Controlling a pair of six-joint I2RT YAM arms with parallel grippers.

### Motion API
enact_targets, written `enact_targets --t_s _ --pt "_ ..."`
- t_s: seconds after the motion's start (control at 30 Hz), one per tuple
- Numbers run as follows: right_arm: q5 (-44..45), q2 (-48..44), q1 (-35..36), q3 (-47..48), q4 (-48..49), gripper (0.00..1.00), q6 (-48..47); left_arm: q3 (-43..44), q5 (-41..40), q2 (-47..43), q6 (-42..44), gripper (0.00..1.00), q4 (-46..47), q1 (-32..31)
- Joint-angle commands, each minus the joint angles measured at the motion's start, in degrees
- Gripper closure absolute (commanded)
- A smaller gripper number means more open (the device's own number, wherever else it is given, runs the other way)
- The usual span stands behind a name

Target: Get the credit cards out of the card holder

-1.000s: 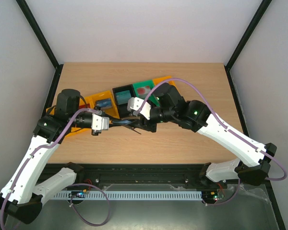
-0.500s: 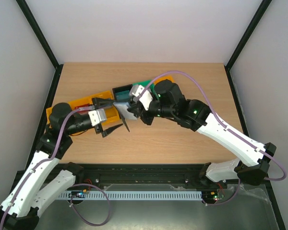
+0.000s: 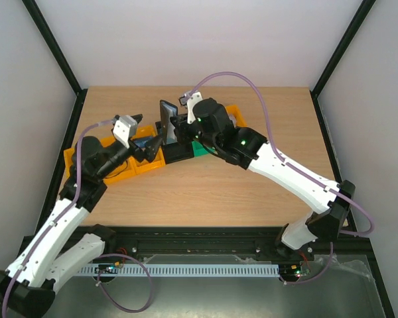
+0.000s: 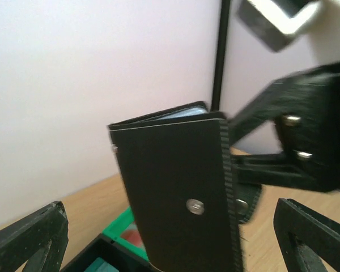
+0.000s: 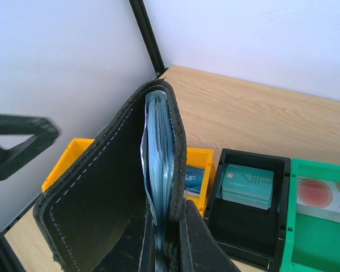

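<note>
The black card holder (image 3: 166, 122) stands upright in the air over the bins, with my right gripper (image 3: 176, 129) shut on its right edge. In the right wrist view the card holder (image 5: 102, 192) gapes slightly at the top, showing its blue-grey pockets (image 5: 160, 153) above my right gripper (image 5: 173, 226). The credit cards are hidden among those pockets. My left gripper (image 3: 146, 137) is open just left of the holder and not touching it. In the left wrist view the card holder's (image 4: 170, 181) snap side faces me between and beyond the spread fingers (image 4: 31, 238) of my left gripper (image 4: 170, 249).
A row of bins lies under the holder. The orange bin (image 5: 201, 158) holds a blue card, the black bin (image 5: 238, 226) a stack of teal cards (image 5: 247, 184), and the green bin (image 5: 311, 238) a white piece with a red dot (image 5: 323, 195). Bare wooden table (image 3: 205, 192) lies nearer the arms.
My left gripper has opened, let go of the holder and drawn back left. My right gripper has shut on the holder and lifted it upright toward the back, over the bins.
</note>
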Motion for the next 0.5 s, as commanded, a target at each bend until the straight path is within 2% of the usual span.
enact_targets --t_s 0.0,0.27,0.47 --pt "0.5 0.0 1.1 3.8 1.8 0.98 1.2 2.5 -6.6 3.7 -6.2 0.00 1.2 -0.2" --pt "-1.0 3.4 1.0 9.4 -2.6 0.98 -0.9 2.0 0.7 5.7 -5.5 0.00 3.4 -0.5" --pt "-6.3 4.8 1.0 11.6 -4.4 0.99 -3.4 2.6 -4.1 7.0 -5.3 0.01 2.8 -0.5"
